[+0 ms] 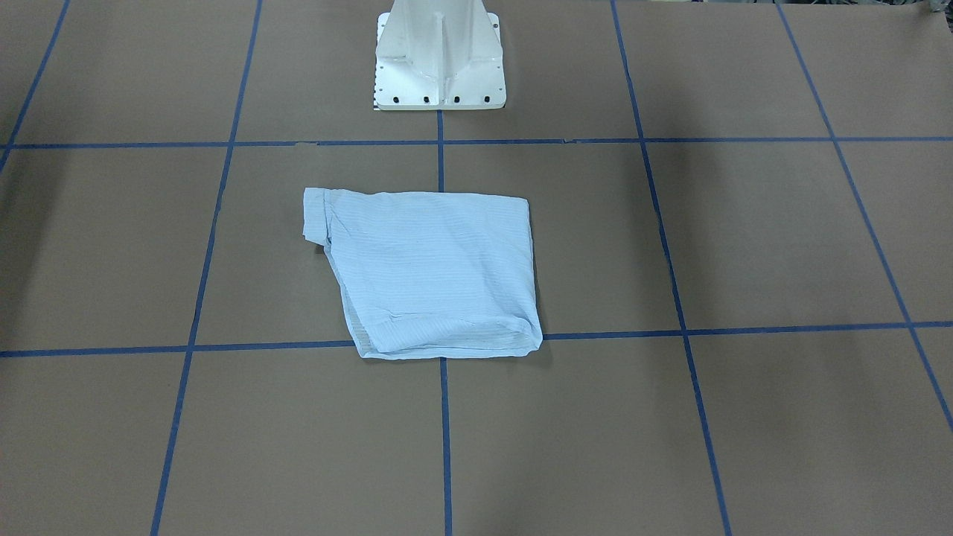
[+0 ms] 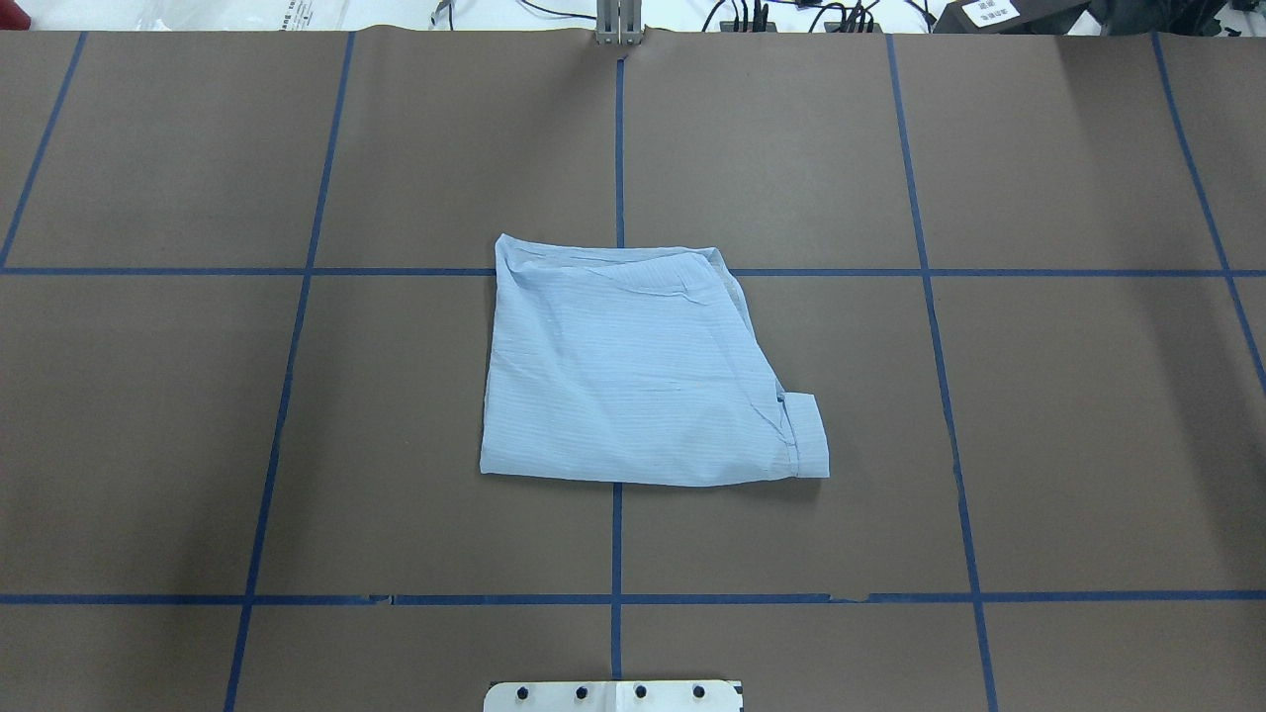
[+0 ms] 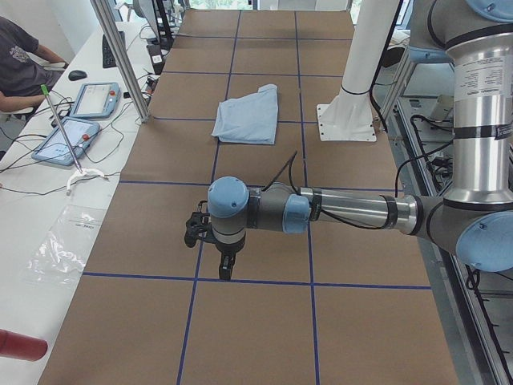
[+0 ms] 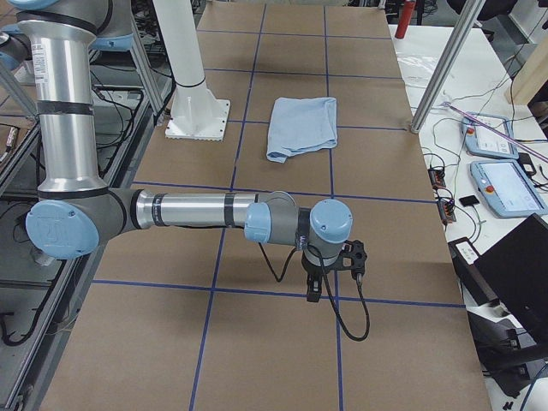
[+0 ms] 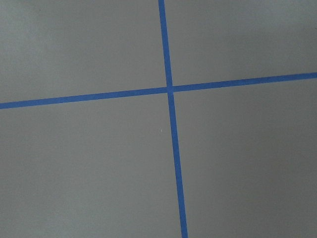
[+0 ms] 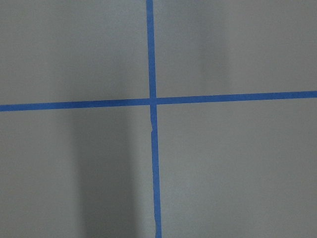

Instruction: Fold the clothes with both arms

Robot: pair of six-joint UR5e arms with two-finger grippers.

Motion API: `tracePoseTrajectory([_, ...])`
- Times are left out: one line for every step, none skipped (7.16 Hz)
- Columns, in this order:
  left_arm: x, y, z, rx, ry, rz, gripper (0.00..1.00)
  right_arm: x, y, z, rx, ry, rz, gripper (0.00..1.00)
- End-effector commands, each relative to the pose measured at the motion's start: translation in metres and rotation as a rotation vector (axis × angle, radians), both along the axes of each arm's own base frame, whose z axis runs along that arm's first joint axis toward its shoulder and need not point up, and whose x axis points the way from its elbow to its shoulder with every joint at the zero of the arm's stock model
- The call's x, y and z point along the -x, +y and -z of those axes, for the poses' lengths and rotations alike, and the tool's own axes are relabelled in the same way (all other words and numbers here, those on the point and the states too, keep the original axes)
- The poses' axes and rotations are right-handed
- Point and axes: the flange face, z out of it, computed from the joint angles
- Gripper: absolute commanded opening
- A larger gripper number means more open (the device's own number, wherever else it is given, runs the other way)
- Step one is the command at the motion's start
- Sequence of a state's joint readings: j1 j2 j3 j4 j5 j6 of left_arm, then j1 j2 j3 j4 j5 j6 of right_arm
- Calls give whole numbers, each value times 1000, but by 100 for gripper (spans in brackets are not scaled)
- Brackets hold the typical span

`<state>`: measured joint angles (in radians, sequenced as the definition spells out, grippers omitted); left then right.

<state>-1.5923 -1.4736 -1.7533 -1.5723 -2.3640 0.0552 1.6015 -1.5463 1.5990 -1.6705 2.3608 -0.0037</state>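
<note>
The light-blue striped shirt [image 1: 432, 272] lies folded into a rough rectangle at the middle of the table [image 2: 633, 376], with one cuffed sleeve end sticking out at a corner [image 2: 809, 435]. Neither arm touches it. In the exterior left view the left arm stretches low over the table, far from the shirt [image 3: 248, 114], its gripper [image 3: 227, 271] pointing down at a blue tape line. The exterior right view shows the right arm held the same way, its gripper [image 4: 314, 295] well away from the shirt [image 4: 301, 127]. I cannot tell whether either gripper is open or shut. Both wrist views show only brown paper and crossing tape.
The white pedestal base [image 1: 439, 59] stands just behind the shirt. Blue tape lines [image 2: 618, 148] grid the brown table. A side bench holds tablets [image 3: 92, 100], cables and a red cylinder [image 3: 20, 345]; a seated person [image 3: 20, 56] is at its far end.
</note>
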Motion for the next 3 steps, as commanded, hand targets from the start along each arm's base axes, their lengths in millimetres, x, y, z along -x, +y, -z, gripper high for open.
tracePoseTrajectory([0,0,0,0,1,1,99,0,0,-1,1,0,1,100])
tracePoseTrajectory([0,0,0,-1,0,0,99,0,0,-2,4,0,1,100])
tracePoseTrajectory([0,0,0,2,1,1,99,0,0,-3,5,0,1,100])
